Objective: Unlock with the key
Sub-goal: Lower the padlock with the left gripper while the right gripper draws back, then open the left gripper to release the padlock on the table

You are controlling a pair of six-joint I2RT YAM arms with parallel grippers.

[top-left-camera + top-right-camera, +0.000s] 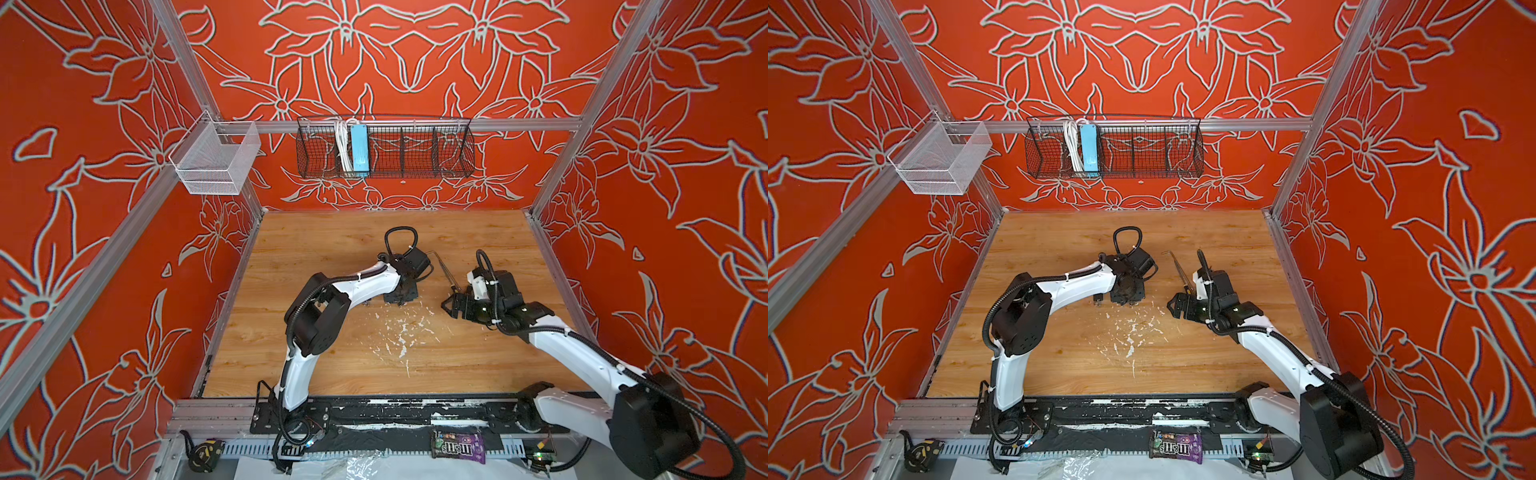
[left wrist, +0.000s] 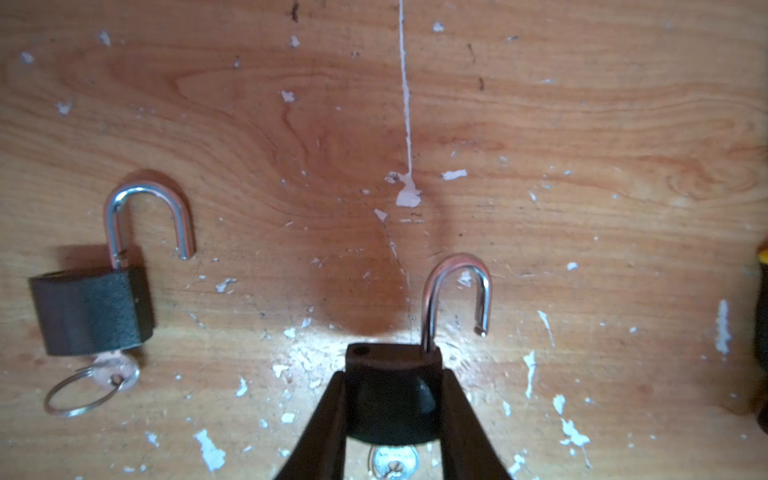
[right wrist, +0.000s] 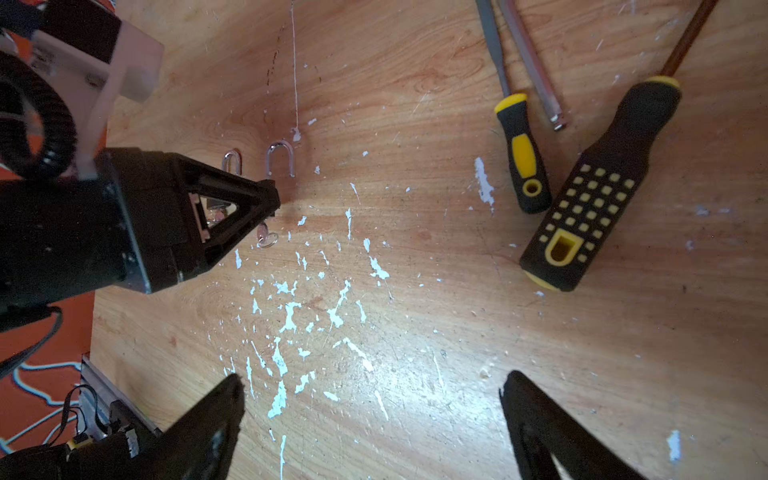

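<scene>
Plainly, in both top views the two arms meet over the middle of the counter point(image 1: 332, 249). The left gripper point(image 1: 401, 296) points straight down, holding something small a little above the wood. The right gripper point(image 1: 451, 306) hangs just to its right, a little apart from it, jaws spread.

The left wrist view explains that hold. The left gripper is clamped on the dark body of the padlock point(image 2: 386, 407), squeezing it from both sides. I take this for a brace, so the body cannot twist while the key point(image 2: 395, 459) is turned. The key sits in the keyhole end of the body, between the gripper's two arms. The shackle point(image 2: 457, 291) stands raised with one leg free of the body, so I would judge this lock already undone. A second padlock point(image 2: 91, 311) lies on the counter just beside it, also with its shackle up and its own key in place.

From the right wrist view, the right gripper is wide open and empty above bare wood, well short of the lock and leaving the key alone. A large screwdriver point(image 3: 602, 187), a small screwdriver point(image 3: 523, 153) and a hex key point(image 3: 536, 70) lie on the counter near the right arm, and neither gripper touches them.
</scene>
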